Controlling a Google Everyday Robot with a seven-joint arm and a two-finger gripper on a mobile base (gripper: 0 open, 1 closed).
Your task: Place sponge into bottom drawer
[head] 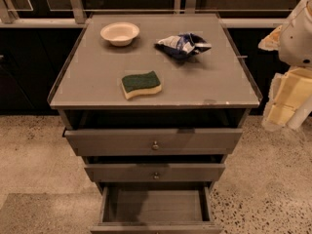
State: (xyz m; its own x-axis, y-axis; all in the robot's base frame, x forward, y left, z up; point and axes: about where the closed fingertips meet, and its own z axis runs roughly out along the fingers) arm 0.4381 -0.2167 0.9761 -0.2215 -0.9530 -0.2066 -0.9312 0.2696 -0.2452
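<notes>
1. The table (204, 89) is showing a flat grey top with worn, chipped edges, and it is standing on a pale speckled floor (29, 150).
2. Behind the table, the room is looking dark, with a pale frame of bars running along the back wall.
3. The pincer (287, 99), pale yellow under a white rounded arm part, is hanging at the right edge of the view, beside the table's right side and not over its top. I cannot tell if it is open or closed, and it is not touching anything on the table.
4. One sponge (141, 84) is lying flat on the table top, green side up, well apart from the pincer, toward the left of it and close to the front edge.
5. One cream bowl (120, 33) is sitting upright, farther from the pincer than the sponge, near the back edge.
6. One crumpled blue-and-white bag (184, 45) is lying nearer to the pincer than the bowl, also at the back.
7. Three drawers are showing below the top. The upper drawer (122, 140) and the middle drawer (122, 172) are standing slightly pulled out, each carrying one small round knob, so two knobs (155, 145) are counting.
8. The bottom drawer (156, 206) is standing pulled far out, lower than the pincer and to its left, and its plain inner floor is showing.
</notes>
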